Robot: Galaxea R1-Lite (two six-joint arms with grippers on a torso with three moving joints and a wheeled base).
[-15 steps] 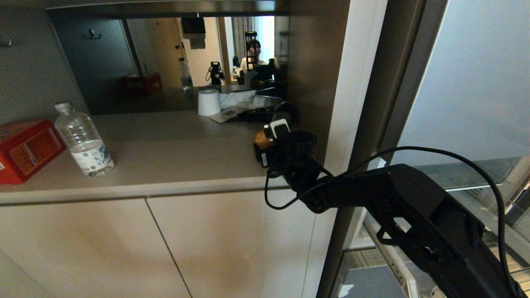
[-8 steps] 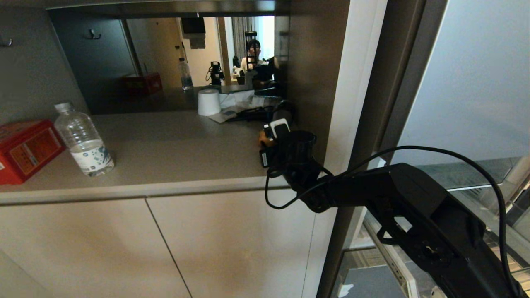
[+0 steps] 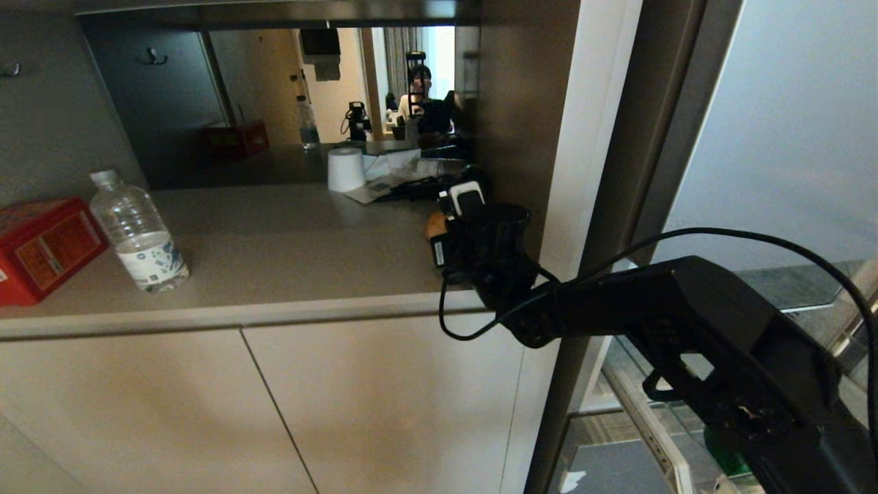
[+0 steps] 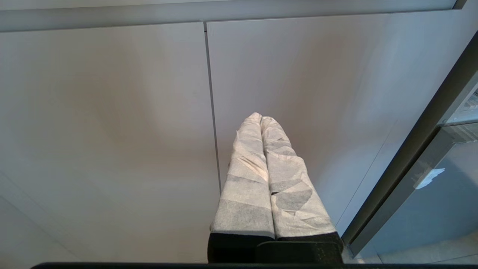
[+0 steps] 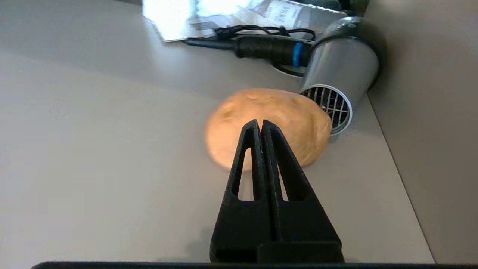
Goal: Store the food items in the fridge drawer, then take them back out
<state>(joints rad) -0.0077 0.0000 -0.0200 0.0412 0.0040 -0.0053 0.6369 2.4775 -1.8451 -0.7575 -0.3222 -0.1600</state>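
Observation:
The tan potato (image 5: 269,108) (image 3: 433,224) lies on the beige counter (image 3: 288,254), near its right end. My right gripper (image 5: 260,124) (image 3: 443,248) hovers just in front of the potato, its black fingers shut together with nothing between them. Low on the right, the fridge drawer (image 3: 655,429) stands pulled out below my right arm. A green item (image 3: 719,446) shows in it, mostly hidden by the arm. My left gripper (image 4: 260,116) hangs parked before the beige cabinet doors (image 4: 112,130), its white-wrapped fingers shut and empty.
A silver hair dryer (image 5: 338,74) with a black cord lies right behind the potato, against the side wall (image 5: 429,112). A water bottle (image 3: 137,233) and red tin (image 3: 41,247) stand at the counter's left. A white roll (image 3: 346,169) and papers sit by the mirror, which reflects a person.
My right gripper's fingers have closed from wide apart to fully shut without taking the potato, which stays on the counter. The right arm has risen a little.

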